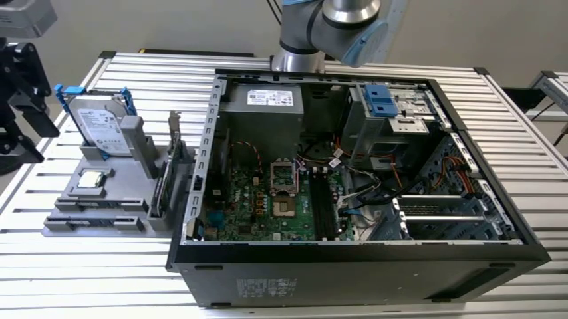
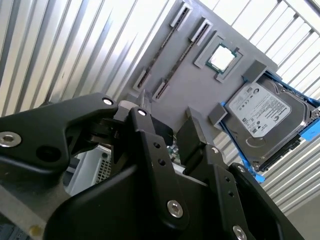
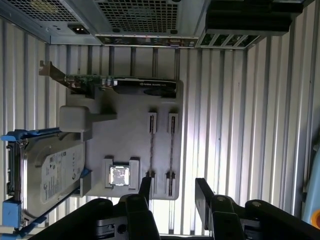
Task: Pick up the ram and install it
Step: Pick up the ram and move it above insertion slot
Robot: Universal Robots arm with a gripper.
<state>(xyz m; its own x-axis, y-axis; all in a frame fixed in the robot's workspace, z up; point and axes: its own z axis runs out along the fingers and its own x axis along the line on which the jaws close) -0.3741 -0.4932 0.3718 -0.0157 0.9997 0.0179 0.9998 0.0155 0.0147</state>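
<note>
Two thin dark sticks of ram [image 3: 151, 145] stand on edge side by side in the slots of a grey holder [image 3: 130, 135]; the second wrist view shows them too [image 2: 161, 54]. My gripper [image 3: 174, 192] hangs above the holder's edge close to the ram slots, open, with nothing between its black fingers [image 3: 145, 187]. In the second wrist view the gripper [image 2: 172, 135] is also open. The exterior view has the gripper [image 1: 25, 126] at its left edge, beside the holder [image 1: 98, 219].
The holder also carries a silver hard drive in a blue frame [image 3: 47, 175], a square processor [image 3: 120, 176] and a card with a metal bracket [image 3: 115, 85]. To the exterior view's right of it lies an open computer case [image 1: 355, 259] with its motherboard [image 1: 266, 199] exposed, on a ribbed metal table.
</note>
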